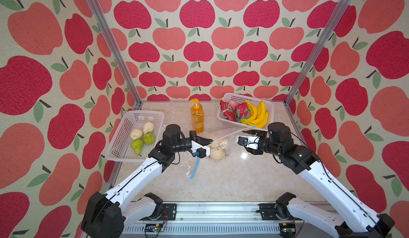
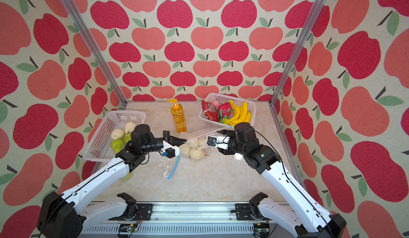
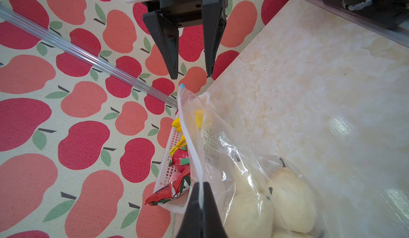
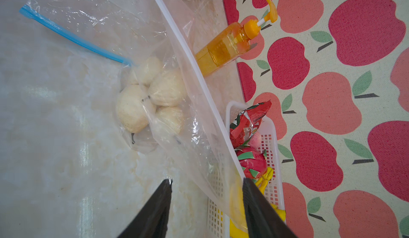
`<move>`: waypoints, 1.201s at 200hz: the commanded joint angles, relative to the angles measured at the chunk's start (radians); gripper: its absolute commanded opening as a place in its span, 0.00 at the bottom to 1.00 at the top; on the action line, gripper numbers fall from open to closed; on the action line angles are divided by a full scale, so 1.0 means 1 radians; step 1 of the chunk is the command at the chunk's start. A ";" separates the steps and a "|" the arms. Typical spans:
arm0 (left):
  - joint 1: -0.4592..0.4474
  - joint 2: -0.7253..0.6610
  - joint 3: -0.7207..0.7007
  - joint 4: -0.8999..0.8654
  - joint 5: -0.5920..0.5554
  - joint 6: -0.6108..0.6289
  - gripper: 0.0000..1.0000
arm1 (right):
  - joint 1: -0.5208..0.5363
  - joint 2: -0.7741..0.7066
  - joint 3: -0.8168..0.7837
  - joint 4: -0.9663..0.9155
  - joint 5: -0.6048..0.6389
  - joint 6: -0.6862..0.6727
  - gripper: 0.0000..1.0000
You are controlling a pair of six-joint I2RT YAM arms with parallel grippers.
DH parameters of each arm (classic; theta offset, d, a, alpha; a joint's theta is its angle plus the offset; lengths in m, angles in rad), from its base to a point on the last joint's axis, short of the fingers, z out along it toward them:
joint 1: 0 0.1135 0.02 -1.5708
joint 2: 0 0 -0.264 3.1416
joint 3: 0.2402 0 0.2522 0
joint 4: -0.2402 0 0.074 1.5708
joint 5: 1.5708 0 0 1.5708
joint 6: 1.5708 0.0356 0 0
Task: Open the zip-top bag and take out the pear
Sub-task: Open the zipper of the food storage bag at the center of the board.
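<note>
Both top views, table: a pale marbled table (image 1: pixel 221 181) boxed in by apple-print walls.
Both top views, zip-top bag: the clear zip-top bag (image 1: pixel 224 137) lies mid-table, just in front of the orange soap bottle (image 1: pixel 197 118). Its blue zip strip (image 1: pixel 194 168) trails toward the near edge.
Both top views, pears: pale pears (image 1: pixel 218 153) sit bunched inside the bag, resting on the table between the two arms.
Both top views, left gripper: the left gripper (image 1: pixel 208 140) reaches in from the left, with its tips at the bag's rim.
Both top views, right gripper: the right gripper (image 1: pixel 245 135) hangs just right of the bag.
Both top views, baskets: the left basket (image 1: pixel 141 111) holds four loose pears (image 1: pixel 137 146), two green and two pale. The right basket (image 1: pixel 235 97) holds bananas (image 1: pixel 257 115) and red items.
Left wrist, left gripper: the left gripper (image 3: pixel 200 194) has its jaws pinched together on the bag's white rim strip (image 3: pixel 194 150).
Left wrist, right gripper: the right gripper (image 3: pixel 191 76) has its jaws spread, and the bag's blue-tipped corner (image 3: pixel 182 86) lies just off the tips, apart from them.
Left wrist, pears: the pears (image 3: pixel 290 194) lie behind the film, low in the bag.
Right wrist, right gripper: the right gripper (image 4: pixel 207 180) has its jaws wide apart and clamps nothing. Bag film (image 4: pixel 199 141) spans the gap ahead of it; whether they touch I cannot tell.
Right wrist, pears: the pears (image 4: pixel 132 108) are clustered in the bag on the table, and the blue strip (image 4: pixel 73 37) runs away from them.
</note>
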 commanded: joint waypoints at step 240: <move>-0.083 0.157 0.311 -0.248 -0.266 -0.550 0.00 | -0.133 -0.088 -0.258 0.197 -0.012 1.732 0.78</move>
